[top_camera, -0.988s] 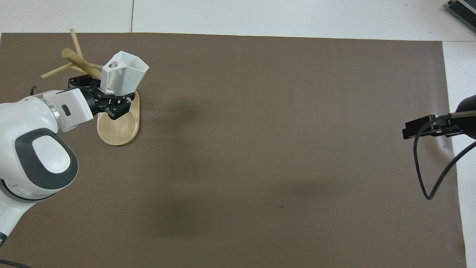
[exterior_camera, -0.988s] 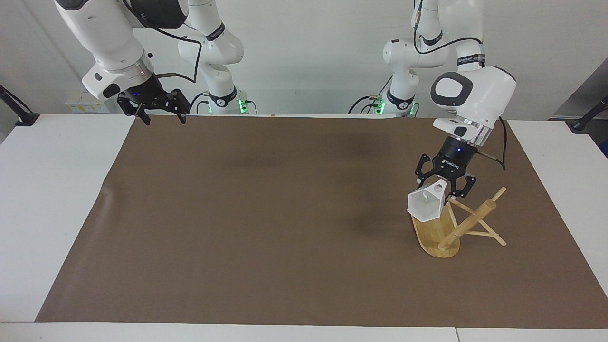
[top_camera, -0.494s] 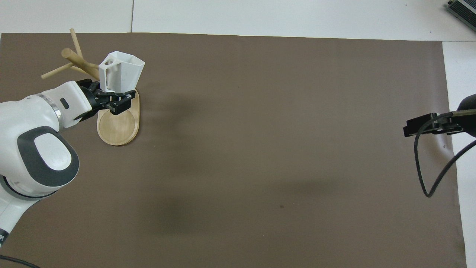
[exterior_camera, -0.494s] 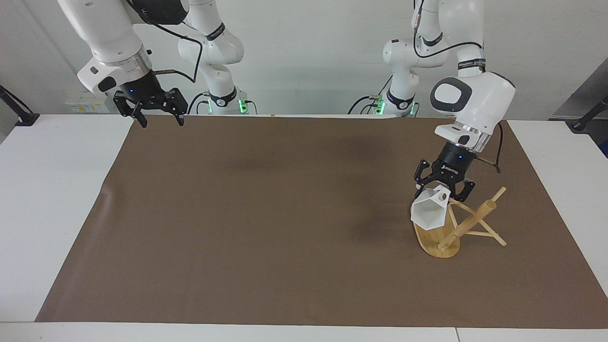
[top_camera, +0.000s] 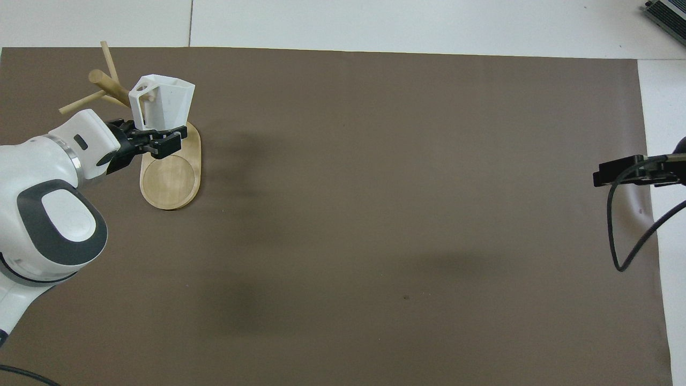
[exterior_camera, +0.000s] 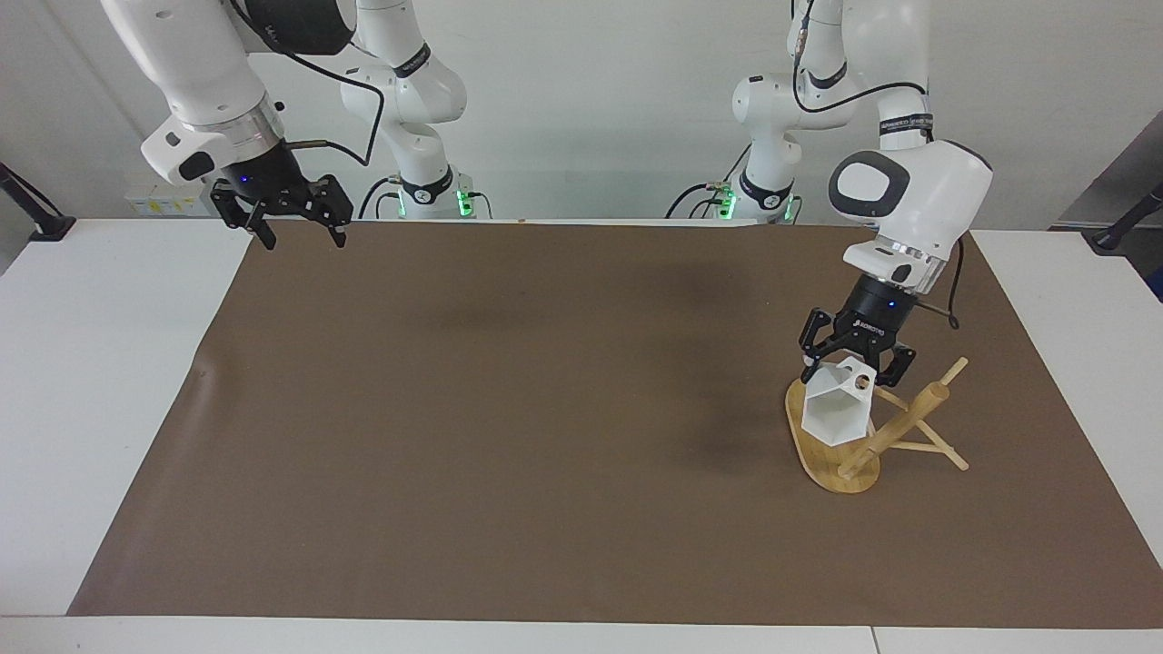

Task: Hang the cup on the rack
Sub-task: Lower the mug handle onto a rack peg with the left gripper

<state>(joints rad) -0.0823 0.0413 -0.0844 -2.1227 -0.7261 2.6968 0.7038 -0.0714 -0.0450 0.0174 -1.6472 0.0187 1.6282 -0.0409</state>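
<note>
While the left gripper (exterior_camera: 855, 361) pinches the cup (exterior_camera: 839, 412) sideways so its handle hole faces a rack (exterior_camera: 886, 427) peg, the right gripper (exterior_camera: 293, 221) waits spread.

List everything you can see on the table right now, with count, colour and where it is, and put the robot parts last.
Table: one, white, under everything.
Mat: one, brown, covering most of the table.
Rack: one, light bamboo, on the mat at the left arm's end.
Cup: one, white, tipped over the rack's base, held in the air.
Left gripper: one, black, over the rack, shut on the cup at its handle end.
Right gripper: one, black, open and empty, waiting above the right arm's end of the table.
</note>
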